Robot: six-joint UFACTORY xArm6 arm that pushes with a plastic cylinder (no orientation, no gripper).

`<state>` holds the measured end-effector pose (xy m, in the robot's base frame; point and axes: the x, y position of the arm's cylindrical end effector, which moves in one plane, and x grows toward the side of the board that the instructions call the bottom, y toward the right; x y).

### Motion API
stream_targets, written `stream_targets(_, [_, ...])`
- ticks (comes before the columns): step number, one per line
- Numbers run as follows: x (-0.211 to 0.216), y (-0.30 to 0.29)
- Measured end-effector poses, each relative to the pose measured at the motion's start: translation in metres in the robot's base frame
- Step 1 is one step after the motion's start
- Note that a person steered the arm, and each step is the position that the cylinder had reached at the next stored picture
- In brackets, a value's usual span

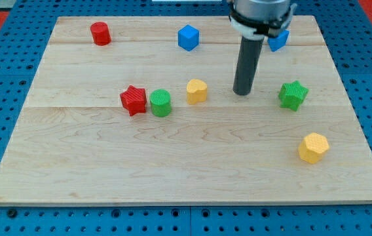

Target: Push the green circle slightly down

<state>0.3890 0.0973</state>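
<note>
The green circle (161, 103) is a short green cylinder left of the board's middle. It touches a red star (133, 99) on its left. A yellow block (197, 90) lies just to its upper right, apart from it. My tip (241, 92) rests on the board to the right of the yellow block, well right of the green circle and a little above its level. It touches no block.
A red cylinder (100, 33) sits at the top left, a blue cube (188, 37) at the top middle, and another blue block (278, 40) partly behind the rod. A green star (293, 95) and a yellow hexagon (313, 147) lie at the right. The wooden board (186, 177) ends in a pegboard surround.
</note>
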Motion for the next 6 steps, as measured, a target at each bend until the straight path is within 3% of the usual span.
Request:
stream_targets(1, [-0.035, -0.02])
stream_targets(2, [-0.039, -0.064])
stream_targets(4, [-0.016, -0.111])
stream_targets(6, [0.041, -0.127])
